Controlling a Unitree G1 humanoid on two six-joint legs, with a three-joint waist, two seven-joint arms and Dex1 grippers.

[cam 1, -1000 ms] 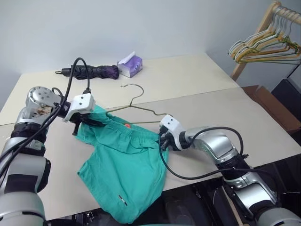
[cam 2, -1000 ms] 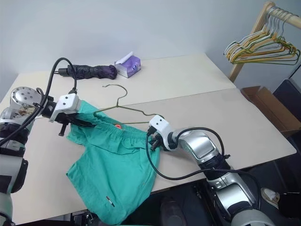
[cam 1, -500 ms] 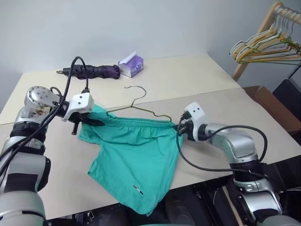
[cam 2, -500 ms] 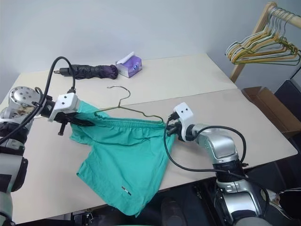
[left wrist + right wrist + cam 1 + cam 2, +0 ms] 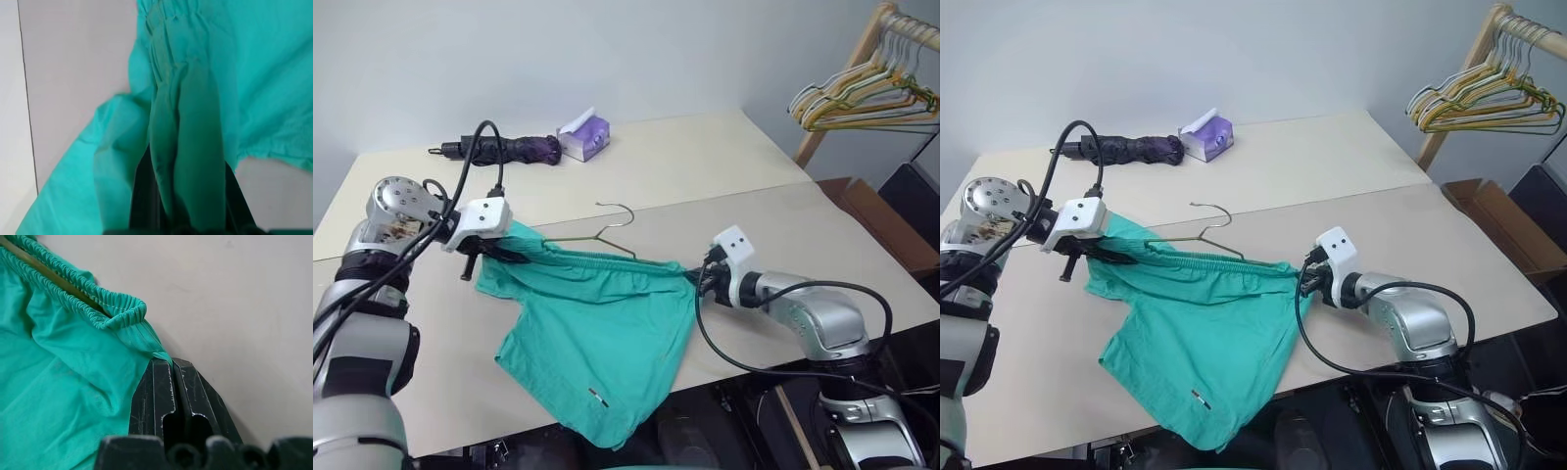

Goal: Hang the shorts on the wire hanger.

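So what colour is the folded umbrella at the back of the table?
Dark purple umbrella; clearest in the left eye view.

Silver-grey jointed arms with black bands, looped black cables, white wrist housings, scuffed black jaws

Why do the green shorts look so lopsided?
The shorts are stretched by the waistband between the left gripper and right gripper, fingers shut on each end. One leg hangs off the table edge, and the wire hanger sits crooked.
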